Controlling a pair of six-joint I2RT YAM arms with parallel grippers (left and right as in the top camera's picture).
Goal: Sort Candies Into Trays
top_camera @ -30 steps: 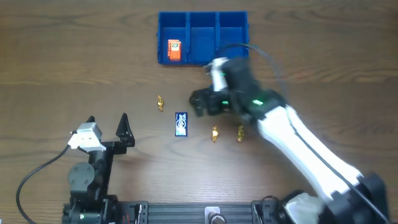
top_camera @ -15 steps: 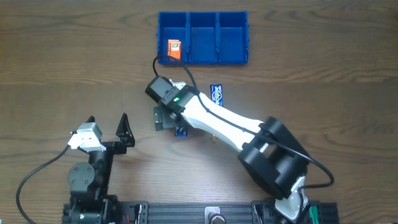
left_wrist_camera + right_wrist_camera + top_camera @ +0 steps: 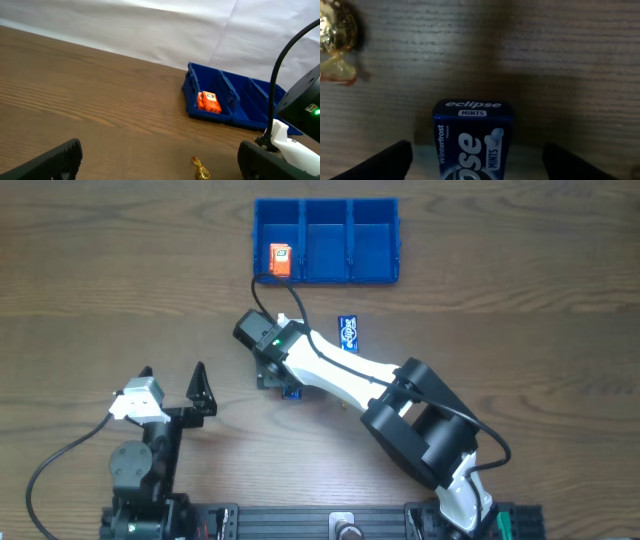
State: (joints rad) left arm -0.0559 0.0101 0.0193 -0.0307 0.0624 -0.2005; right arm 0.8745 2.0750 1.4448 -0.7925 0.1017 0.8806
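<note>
Top view: the blue three-compartment plastic tray (image 3: 326, 275) sits at twelve o'clock on the brown wooden table (image 3: 520, 330), with an orange wrapped candy (image 3: 281, 260) in its nine-o'clock compartment. The right arm (image 3: 340, 375) reaches across the middle, and the right claw (image 3: 272, 372) hangs low over a blue mint box (image 3: 291, 391), of which only a sliver peeks out at the wrist's five o'clock. A second blue mint pack (image 3: 348, 332) lies free toward the wrist's two o'clock, its long axis about twelve-to-six. The left claw (image 3: 172, 370) is spread wide at eight o'clock, well apart from every candy, so the right arm is the nearer one.

Left wrist view: the left claw (image 3: 160, 146) gapes with nothing in it. Beyond it are the tray (image 3: 235, 107), the orange candy (image 3: 209, 101) and a gold foil-wrapped candy (image 3: 201, 170), with the right arm (image 3: 300, 125) cut off at the edge.

Right wrist view: the right claw (image 3: 477, 150) is spread, not gripping. The mint box (image 3: 472, 135) lies flat between its fingers, clear of both, long axis running away from the wrist and across the closing line. By my judgement, closing should catch its long sides. The box's near end is cut off. A gold foil-wrapped candy (image 3: 335, 30) lies outside the fingers, half out of frame.
</note>
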